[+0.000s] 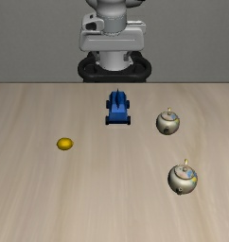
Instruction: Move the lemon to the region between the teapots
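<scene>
- Lemon (65,144): small and yellow, it lay on the desk (31,203) toward the exterior view's left, alone on the wood and touching nothing.
- It sat well apart from both teapots, which stood on the exterior view's right.
- The upper teapot (167,121) was round, pale and upright, with dark markings on its body.
- The lower teapot (184,178) was of the same kind and stood below and slightly right of the first, apart from it, with a strip of desk between them.
- What looked like a blue toy car (117,109) rested near the middle of the desk, left of the upper teapot and just in front of the robot's base (114,68).
- The desk was a broad, light wood-grain surface with fine streaks running across it, and it reached both side edges of the view.
- Behind its far edge rose a plain grey wall (31,38).
- The white arm (112,33) stood folded over its dark round base at the far edge of the desk, well away from the lemon.
- From this angle I could not tell whether the jaws were wide or narrow.
</scene>
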